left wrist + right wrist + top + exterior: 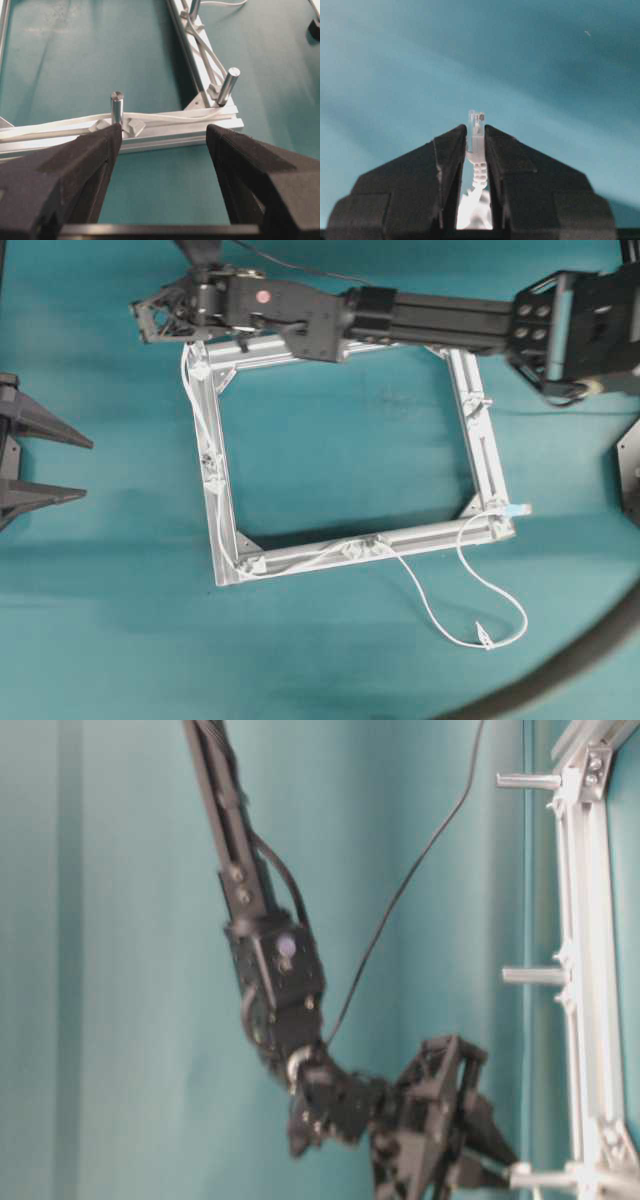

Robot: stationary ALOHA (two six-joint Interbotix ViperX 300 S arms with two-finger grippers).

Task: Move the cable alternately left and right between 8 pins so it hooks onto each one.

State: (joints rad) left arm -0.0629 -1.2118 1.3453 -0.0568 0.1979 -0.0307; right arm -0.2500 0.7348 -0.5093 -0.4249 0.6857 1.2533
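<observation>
The white cable (222, 530) runs from the silver frame's (485, 455) far-left corner down its left side and along the near side past several pins (250, 563). It then loops on the table to a light blue tip (517, 509). My right gripper (150, 318) reaches across the far side to that corner. It is shut on the cable's clear plug (477, 125), which sticks out beyond the fingertips (454, 145). My left gripper (85, 468) stands open left of the frame with nothing between its fingers (90, 165). It faces a pin (117, 106) and the cable (165, 117).
The right arm (430, 315) lies over the frame's far rail and hides the pins there. A thick grey hose (590, 660) curves at the near right. The table-level view shows the frame (590, 920) with pins (535, 976) beside the right gripper (440, 1120).
</observation>
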